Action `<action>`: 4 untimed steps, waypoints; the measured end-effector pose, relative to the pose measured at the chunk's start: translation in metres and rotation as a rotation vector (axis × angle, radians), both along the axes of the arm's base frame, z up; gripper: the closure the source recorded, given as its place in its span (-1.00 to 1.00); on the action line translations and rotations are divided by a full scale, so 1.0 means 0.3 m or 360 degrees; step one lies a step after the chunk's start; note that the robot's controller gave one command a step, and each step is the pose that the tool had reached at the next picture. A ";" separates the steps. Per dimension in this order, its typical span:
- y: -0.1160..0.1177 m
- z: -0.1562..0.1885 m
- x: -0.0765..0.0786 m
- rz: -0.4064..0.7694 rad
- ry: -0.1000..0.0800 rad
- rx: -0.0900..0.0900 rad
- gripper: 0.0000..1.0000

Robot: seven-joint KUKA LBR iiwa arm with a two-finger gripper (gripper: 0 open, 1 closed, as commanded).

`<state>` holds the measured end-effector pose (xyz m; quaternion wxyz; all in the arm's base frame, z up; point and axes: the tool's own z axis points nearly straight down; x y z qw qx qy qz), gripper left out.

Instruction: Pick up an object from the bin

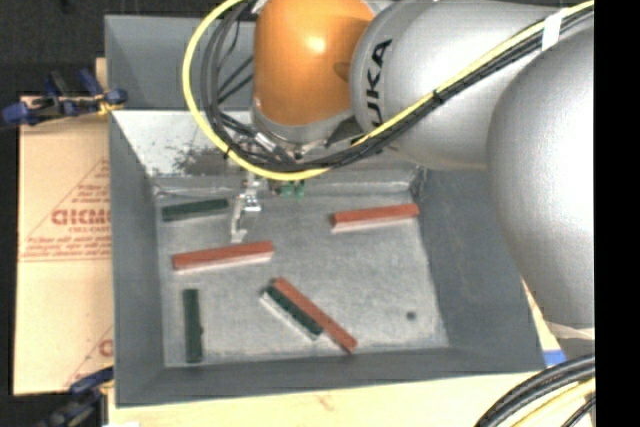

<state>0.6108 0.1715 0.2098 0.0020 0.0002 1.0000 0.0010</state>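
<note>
The long reddish-brown flat bar (222,256) lies on the floor of the grey metal bin (440,265), left of centre. Its long axis runs nearly left to right across the view, the right end tipped slightly toward the far wall. It is a slim, straight-edged strip with a paler side edge.

The gripper (241,215) hangs just beyond the bar's far edge, over its right half. Whether the claw is open or closed, or has hold of anything, cannot be told.

A short dark green strip (195,209) lies just left of the gripper, and a second reddish bar (375,216) lies well apart to the right. Toward the front wall lie a slanting red-and-green pair of strips (308,313) — touching side by side — and a dark green strip lying front to back (191,325) in the left corner.
</note>
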 end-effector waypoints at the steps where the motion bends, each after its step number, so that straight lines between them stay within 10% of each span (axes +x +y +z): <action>1: -0.026 -0.076 -0.028 0.0082 -0.0013 0.0001 -1.00; 2: -0.060 -0.433 -0.012 0.0584 0.0005 -0.0002 1.00; 3: -0.060 -0.433 -0.012 0.0582 0.0004 -0.0001 1.00; 4: -0.095 0.058 0.013 0.0556 -0.0007 -0.0004 1.00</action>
